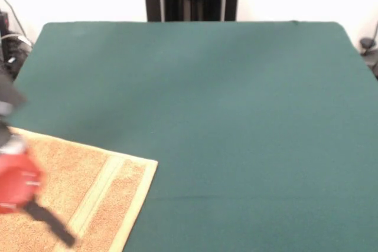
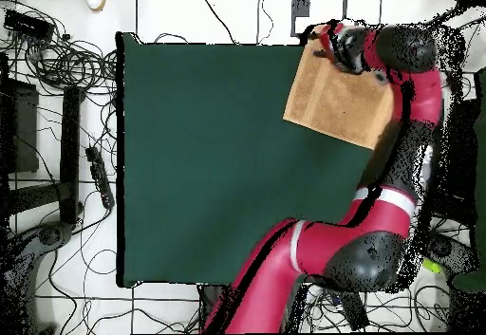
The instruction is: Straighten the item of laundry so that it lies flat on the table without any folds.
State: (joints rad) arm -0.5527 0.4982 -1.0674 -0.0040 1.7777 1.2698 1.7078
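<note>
Nothing readable anywhere from where I'm standing, no labels, brands or numbers on anything at all.

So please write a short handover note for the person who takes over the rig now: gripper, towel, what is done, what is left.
Gripper: over the towel's corner at the table's edge; it is open.
Towel: spread at one corner of the table, turned at an angle to the edges; its pale stripe and hem show in the front view. The part in view looks flat, with no fold visible; part of it is hidden under the arm and cut off by the front view.
Done: towel seems mostly straightened.
Left: check the hidden corner for folds, then draw the arm back.
</note>
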